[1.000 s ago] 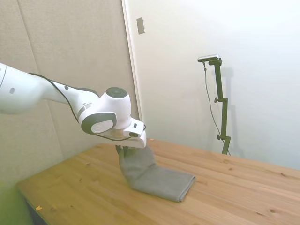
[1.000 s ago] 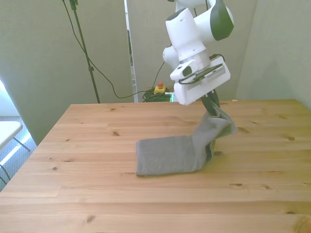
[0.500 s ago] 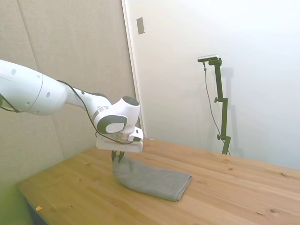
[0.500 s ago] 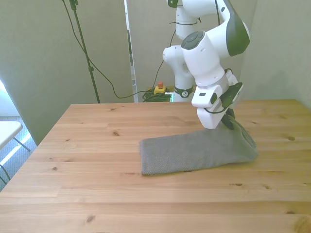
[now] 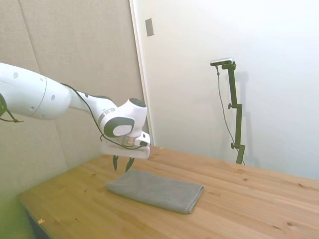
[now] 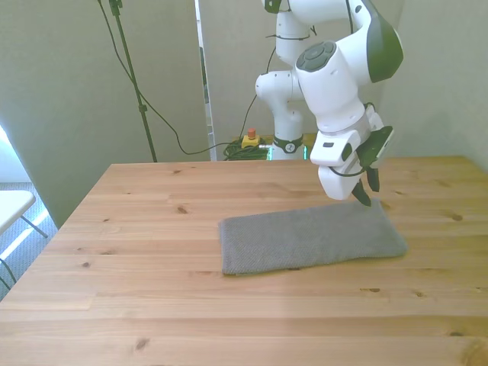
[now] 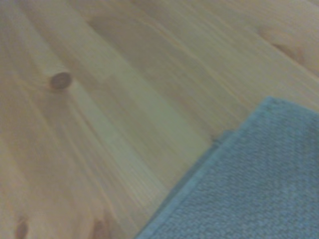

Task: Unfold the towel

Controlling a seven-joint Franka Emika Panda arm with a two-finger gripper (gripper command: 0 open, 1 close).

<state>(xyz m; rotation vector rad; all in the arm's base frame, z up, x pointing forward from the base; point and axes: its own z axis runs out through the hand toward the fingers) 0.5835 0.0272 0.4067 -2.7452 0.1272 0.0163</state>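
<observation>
While tool [image 6: 367, 189] hovers open, grey towel [image 6: 311, 236] flat, unmarked, wooden table [image 6: 152, 305]

Wooden table [image 6: 152, 305]: grey towel [image 6: 309, 238] spread flat, toward front view's right.

- A robot lab or test room is shown.
- A white robot arm [image 6: 335, 84] is mounted behind a plain wooden table [image 6: 152, 305].
- Bare padded wall panels [image 5: 75, 50] are seen behind it.
- Loose cables [image 6: 164, 122] and a red stop button [image 6: 249, 139] are left beside the arm's base.
</observation>
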